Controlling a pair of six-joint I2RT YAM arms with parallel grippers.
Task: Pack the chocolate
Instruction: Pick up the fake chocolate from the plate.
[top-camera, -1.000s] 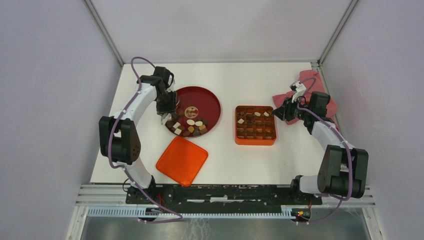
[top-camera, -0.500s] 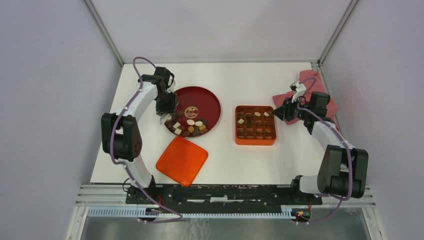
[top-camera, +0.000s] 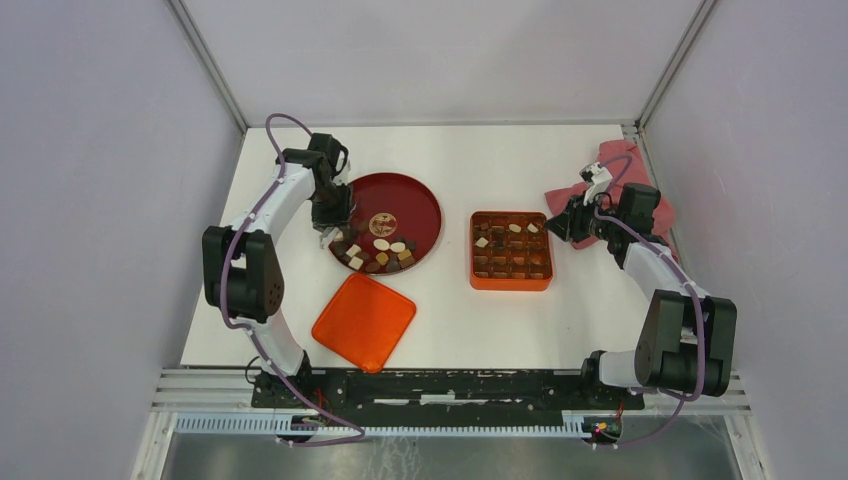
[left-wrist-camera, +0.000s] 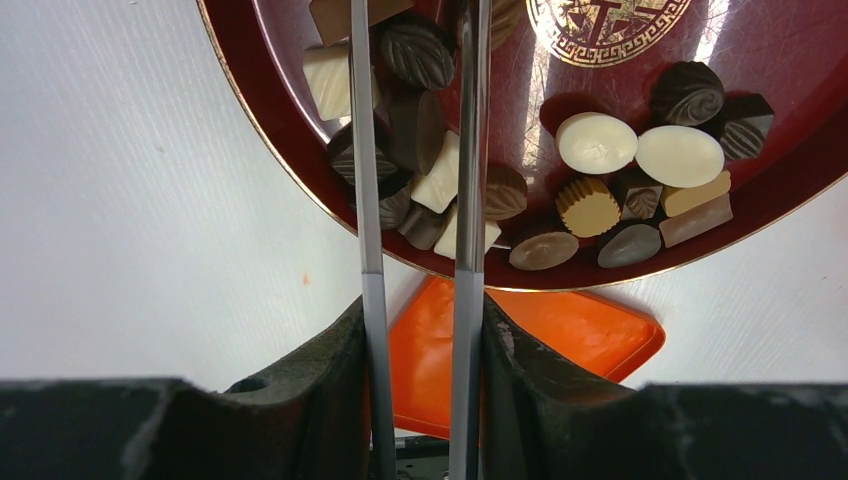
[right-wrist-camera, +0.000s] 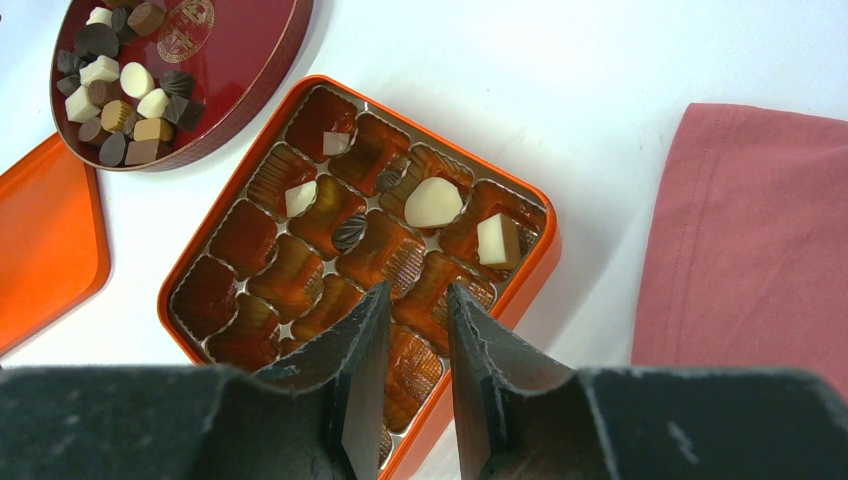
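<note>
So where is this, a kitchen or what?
Probably a robot lab booth, not a kitchen: a white table boxed in by plain walls, with a left arm and right arm bolted to a metal rail.

White arm links (top-camera: 265, 205), black joint housings (top-camera: 243, 275), looping purple cables (top-camera: 285, 116), slim silver fingers (left-wrist-camera: 368, 200)

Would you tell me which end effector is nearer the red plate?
Left. The left end effector is over the plate, among chocolates; the right end effector hovers by the orange box.

Bright, even light; glare on the red plate (left-wrist-camera: 780, 60); near jaws blurred.
</note>
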